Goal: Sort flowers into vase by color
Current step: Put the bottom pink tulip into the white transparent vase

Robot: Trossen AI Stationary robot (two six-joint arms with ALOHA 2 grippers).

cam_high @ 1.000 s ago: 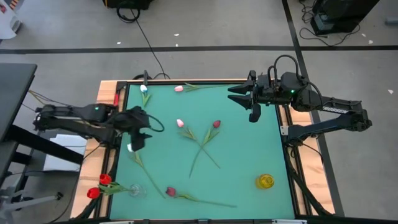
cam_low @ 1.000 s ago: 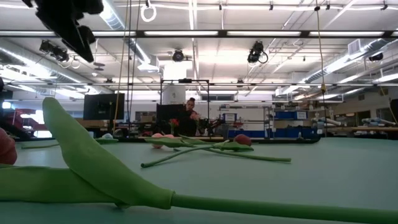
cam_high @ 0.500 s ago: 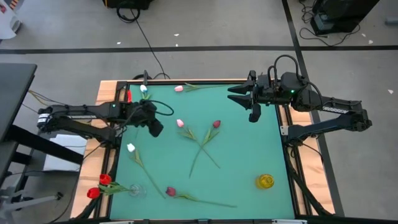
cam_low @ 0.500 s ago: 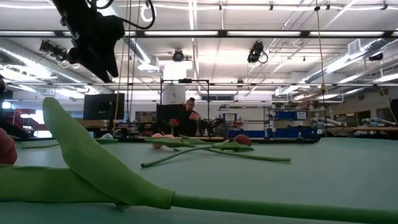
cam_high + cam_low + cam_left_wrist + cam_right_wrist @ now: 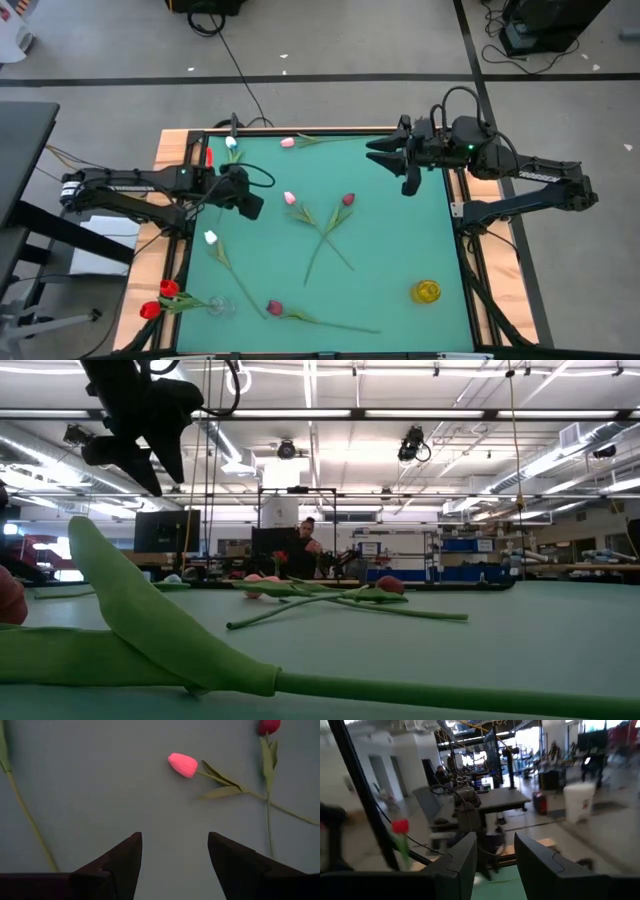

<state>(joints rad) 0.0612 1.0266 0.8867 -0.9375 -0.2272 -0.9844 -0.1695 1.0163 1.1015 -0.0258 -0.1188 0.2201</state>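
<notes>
Two red tulips [image 5: 158, 298] sit in the vase [image 5: 221, 305]; six flowers remain on the mat [image 5: 390, 240], and the left gripper [image 5: 172, 865] hovers empty with fingers spread near the pink tulip [image 5: 183, 764].

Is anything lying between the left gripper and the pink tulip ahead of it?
No. In the left wrist view, only bare green mat separates the open left gripper from the pink tulip; the high view agrees.
</notes>
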